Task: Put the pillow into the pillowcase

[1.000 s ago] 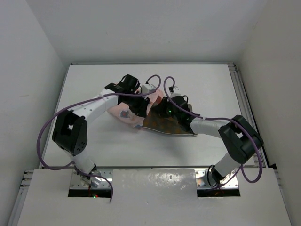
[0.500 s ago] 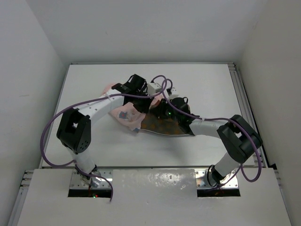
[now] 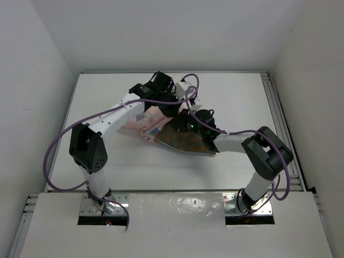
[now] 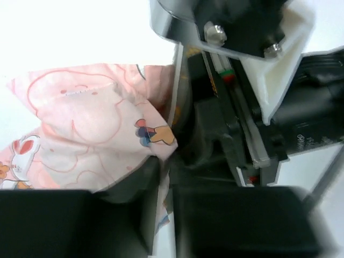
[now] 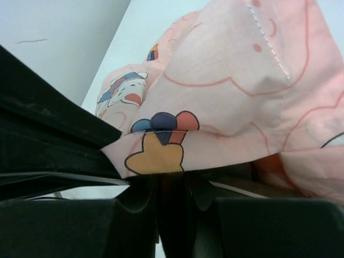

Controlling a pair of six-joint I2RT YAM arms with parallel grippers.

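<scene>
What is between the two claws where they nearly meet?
A fold of the pink pillowcase. The left wrist view shows it running from the left gripper to the right gripper close beside it.

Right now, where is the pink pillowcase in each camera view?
Top external: pillowcase mid-picture, left of the pillow.
Left wrist: pillowcase across the left half.
Right wrist: pillowcase across the upper right.
Shared landmark: coloured hem motif, clear in both wrist views.

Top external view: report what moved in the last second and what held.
The left gripper swung right and toward the far edge, pulling the pillowcase along; the right gripper and the pillow slid slightly left. The pillow stayed on the table.
</scene>
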